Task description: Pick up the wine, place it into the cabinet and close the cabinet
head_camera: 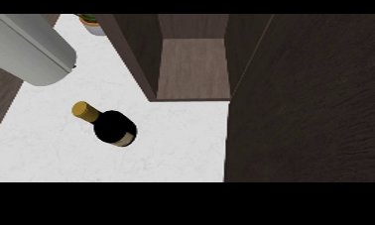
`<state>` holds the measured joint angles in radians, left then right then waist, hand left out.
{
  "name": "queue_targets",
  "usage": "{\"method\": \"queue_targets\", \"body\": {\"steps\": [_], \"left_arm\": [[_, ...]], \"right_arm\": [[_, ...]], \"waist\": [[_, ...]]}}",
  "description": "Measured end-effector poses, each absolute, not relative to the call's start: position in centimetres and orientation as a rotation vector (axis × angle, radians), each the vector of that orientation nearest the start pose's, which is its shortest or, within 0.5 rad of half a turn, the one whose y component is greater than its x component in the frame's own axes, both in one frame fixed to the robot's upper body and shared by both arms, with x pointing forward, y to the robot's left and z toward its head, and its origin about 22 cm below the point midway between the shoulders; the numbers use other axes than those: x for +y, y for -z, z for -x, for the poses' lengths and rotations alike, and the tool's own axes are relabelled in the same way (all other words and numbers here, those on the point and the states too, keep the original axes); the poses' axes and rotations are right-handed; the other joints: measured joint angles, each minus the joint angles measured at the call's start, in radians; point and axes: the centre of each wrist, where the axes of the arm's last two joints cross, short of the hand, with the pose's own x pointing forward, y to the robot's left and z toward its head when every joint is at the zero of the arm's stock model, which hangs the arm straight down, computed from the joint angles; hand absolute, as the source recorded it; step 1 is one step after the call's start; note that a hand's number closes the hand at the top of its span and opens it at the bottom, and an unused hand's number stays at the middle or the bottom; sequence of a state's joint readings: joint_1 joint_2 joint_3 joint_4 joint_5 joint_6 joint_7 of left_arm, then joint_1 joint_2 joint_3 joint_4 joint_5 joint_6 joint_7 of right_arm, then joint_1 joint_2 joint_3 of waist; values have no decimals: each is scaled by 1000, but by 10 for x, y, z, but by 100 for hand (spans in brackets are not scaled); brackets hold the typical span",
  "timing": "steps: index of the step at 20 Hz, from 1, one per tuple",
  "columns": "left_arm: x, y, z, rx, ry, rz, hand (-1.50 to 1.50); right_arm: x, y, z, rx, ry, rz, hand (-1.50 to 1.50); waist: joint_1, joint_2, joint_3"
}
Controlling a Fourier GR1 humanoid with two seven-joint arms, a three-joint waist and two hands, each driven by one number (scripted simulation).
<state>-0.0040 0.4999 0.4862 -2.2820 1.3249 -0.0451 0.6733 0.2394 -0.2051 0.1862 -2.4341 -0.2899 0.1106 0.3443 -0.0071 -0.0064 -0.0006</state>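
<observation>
we see one dark glass wine bottle [113, 127] with a gold cap on white marble counter [58, 154], one open wood-grain cabinet [194, 68]; hands out of view.

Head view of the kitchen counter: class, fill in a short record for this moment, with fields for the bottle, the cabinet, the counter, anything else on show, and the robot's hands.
bottle: dark glass wine bottle with a gold cap, standing on the counter, left of the cabinet, untouched
cabinet: dark brown wooden cabinet, open, its shelf bare
cabinet door: dark wooden door, swung open at the right
counter: white marbled counter top
other: grey cylinder at upper left; small potted green plant at the top edge
hands: neither in view
</observation>
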Motion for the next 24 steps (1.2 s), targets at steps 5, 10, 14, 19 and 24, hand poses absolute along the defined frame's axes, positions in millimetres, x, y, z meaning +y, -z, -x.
{"method": "queue_targets", "body": {"steps": [5,10,14,19,24], "left_arm": [[350,-228,-161,-1697,-3,717,-150],[357,-222,-169,-1720,-17,676,-150],[366,-216,-170,-1720,-34,614,-150],[366,-191,-186,-1698,-22,566,-150],[364,-162,-206,-1679,-5,524,-150]], "right_arm": [[-220,-157,-135,-1801,-253,-373,-150],[-220,-158,-136,-1809,-261,-364,-150],[-220,-159,-136,-1808,-244,-353,-150],[-222,-157,-136,-1812,-240,-341,-150],[-222,-153,-134,-1818,-246,-357,-150]], "waist": [[-4,0,0],[-11,2,0],[-10,2,0],[-17,4,0],[-21,5,0]]}}
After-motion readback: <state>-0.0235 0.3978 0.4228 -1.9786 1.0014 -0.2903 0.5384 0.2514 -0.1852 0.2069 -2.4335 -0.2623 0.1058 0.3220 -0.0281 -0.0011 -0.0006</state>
